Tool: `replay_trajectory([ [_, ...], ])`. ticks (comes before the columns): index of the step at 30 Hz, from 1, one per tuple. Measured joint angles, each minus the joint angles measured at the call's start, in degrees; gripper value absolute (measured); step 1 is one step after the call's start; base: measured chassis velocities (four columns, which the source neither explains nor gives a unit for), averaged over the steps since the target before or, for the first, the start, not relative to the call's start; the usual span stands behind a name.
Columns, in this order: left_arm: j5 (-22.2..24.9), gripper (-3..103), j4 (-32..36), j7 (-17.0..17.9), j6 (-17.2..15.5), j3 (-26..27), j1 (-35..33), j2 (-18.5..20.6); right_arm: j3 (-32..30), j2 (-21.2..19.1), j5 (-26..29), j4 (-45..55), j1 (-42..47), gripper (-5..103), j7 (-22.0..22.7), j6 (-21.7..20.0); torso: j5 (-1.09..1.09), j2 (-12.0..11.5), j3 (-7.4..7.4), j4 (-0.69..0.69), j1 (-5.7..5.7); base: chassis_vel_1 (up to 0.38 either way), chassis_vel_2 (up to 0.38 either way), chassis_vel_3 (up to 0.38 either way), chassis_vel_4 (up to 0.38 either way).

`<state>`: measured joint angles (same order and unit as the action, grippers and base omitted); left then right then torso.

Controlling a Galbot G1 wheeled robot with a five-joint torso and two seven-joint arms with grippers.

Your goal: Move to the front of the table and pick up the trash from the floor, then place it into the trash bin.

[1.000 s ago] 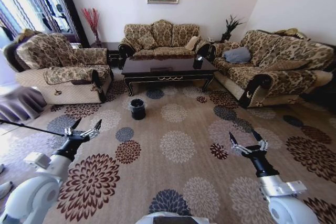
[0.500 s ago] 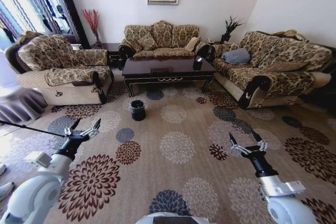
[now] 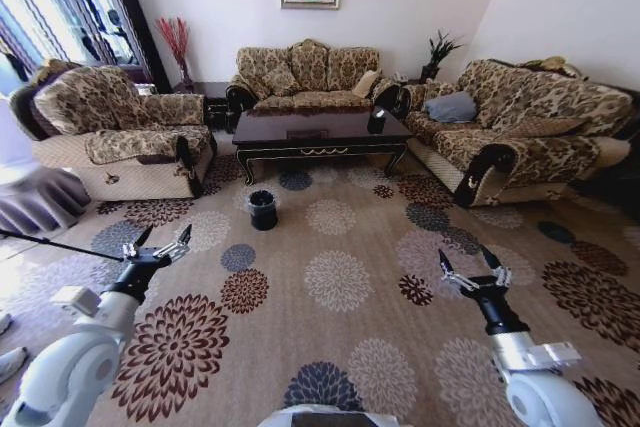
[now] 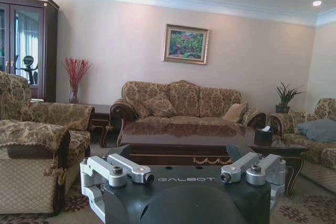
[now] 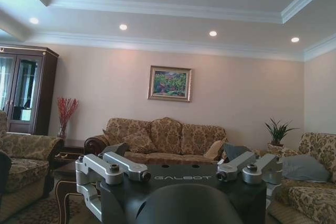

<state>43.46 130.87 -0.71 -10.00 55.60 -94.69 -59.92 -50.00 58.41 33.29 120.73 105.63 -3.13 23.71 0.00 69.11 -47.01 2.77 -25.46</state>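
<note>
The dark wood table (image 3: 320,131) stands across the room in front of the middle sofa, and I also see the table (image 4: 210,148) in the left wrist view. The black trash bin (image 3: 263,209) sits on the patterned floor (image 3: 340,277) near the table's front left corner. I cannot make out the trash on the carpet. My left gripper (image 3: 163,239) hangs open and empty over the carpet at the lower left. My right gripper (image 3: 466,262) is open and empty at the lower right. Both are well short of the bin and table.
An armchair (image 3: 110,127) stands at the left, a sofa (image 3: 310,72) behind the table and a long sofa (image 3: 520,127) at the right. A black tissue box (image 3: 377,119) sits on the table's right end. Open carpet lies between me and the bin.
The whole head picture has shifted very slightly, so the camera moved a little. Both arms keep the same pose with open fingers.
</note>
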Motion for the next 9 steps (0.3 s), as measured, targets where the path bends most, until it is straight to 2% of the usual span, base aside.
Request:
replay_trajectory([
  [9, -0.57, 100, -0.09, -0.51, 0.05, 0.12, 0.07, -0.01, 0.06, 0.00, -0.07, 0.27, 0.01, 100, -1.10, -0.43, 0.00, -0.19, 0.11, 0.00, 0.09, 0.000, 0.000, 0.000, 0.000],
])
